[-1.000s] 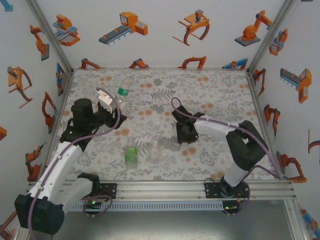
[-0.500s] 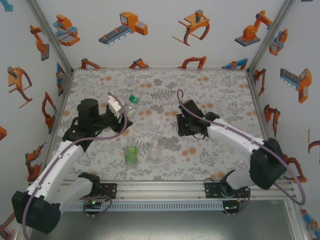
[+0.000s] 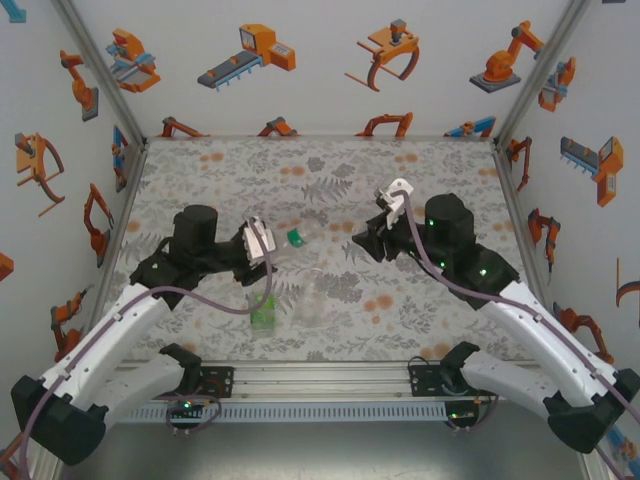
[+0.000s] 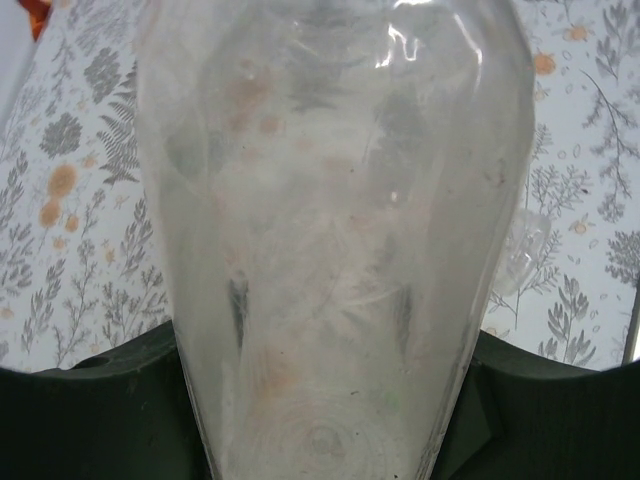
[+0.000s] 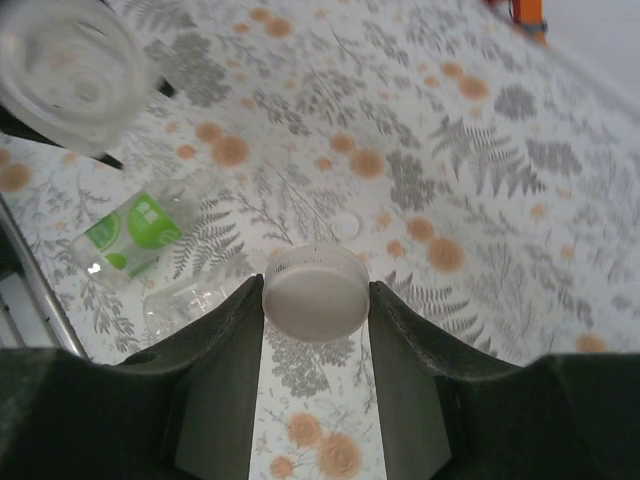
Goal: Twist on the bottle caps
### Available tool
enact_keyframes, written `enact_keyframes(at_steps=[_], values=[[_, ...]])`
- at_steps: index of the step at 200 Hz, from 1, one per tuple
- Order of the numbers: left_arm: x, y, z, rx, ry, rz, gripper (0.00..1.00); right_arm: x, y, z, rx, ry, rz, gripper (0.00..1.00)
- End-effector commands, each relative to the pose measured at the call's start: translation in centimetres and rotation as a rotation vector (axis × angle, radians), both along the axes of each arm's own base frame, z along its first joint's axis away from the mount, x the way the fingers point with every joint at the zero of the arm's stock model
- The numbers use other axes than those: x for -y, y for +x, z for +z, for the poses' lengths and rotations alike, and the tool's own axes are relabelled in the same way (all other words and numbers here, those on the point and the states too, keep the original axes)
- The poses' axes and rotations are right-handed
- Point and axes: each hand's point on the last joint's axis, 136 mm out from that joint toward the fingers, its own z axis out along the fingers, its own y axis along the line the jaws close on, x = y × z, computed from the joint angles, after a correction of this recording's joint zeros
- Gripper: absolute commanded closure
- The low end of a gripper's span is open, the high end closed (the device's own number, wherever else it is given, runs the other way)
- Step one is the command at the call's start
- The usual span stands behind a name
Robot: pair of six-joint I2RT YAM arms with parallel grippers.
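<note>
My left gripper (image 3: pixel 266 244) is shut on the taller clear bottle (image 3: pixel 283 242). The bottle hangs above the mat, lying sideways, with its green neck band (image 3: pixel 295 238) pointing right. Close up, its clear body (image 4: pixel 330 220) runs between the dark fingers (image 4: pixel 95 400). My right gripper (image 5: pixel 316 300) is shut on a white bottle cap (image 5: pixel 316 293), held by its rim. In the top view this gripper (image 3: pixel 364 240) faces the bottle's neck across a short gap. The open mouth (image 5: pixel 70 65) of the held bottle shows in the right wrist view. A second cap (image 5: pixel 346 226) lies on the mat.
A short green-tinted bottle (image 3: pixel 262 310) and a clear bottle (image 3: pixel 310 300) lie near the front middle of the floral mat (image 3: pixel 440 180); both also show in the right wrist view, green (image 5: pixel 130 235) and clear (image 5: pixel 185 300). Printed walls enclose the table on three sides.
My left gripper has carried the bottle right and toward the front, tipping its neck toward the middle. My right arm has risen from the mat with the cap and turned to face the bottle.
</note>
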Motion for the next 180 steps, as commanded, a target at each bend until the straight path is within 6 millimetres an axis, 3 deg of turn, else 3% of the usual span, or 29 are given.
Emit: enact_keyframes(at_steps=[1, 49, 76, 180], values=[[0.2, -1.1, -1.8, 0.079, 0.123, -0.070, 1.00, -1.6, -3.2, 2.4, 0.157, -0.004, 0.231, 0.83], [0.8, -1.8, -3.7, 0.055, 0.158, -0.135, 1.00, -3.2, -6.6, 1.9, 0.222, 0.027, 0.461, 0.84], [1.0, -2.1, -4.7, 0.044, 0.170, -0.156, 1.00, -3.9, -6.9, 0.9, 0.189, 0.016, 0.512, 0.84], [1.5, -2.9, -3.9, 0.044, 0.107, -0.187, 1.00, -6.0, -7.1, -1.2, 0.155, -0.017, 0.542, 0.86]])
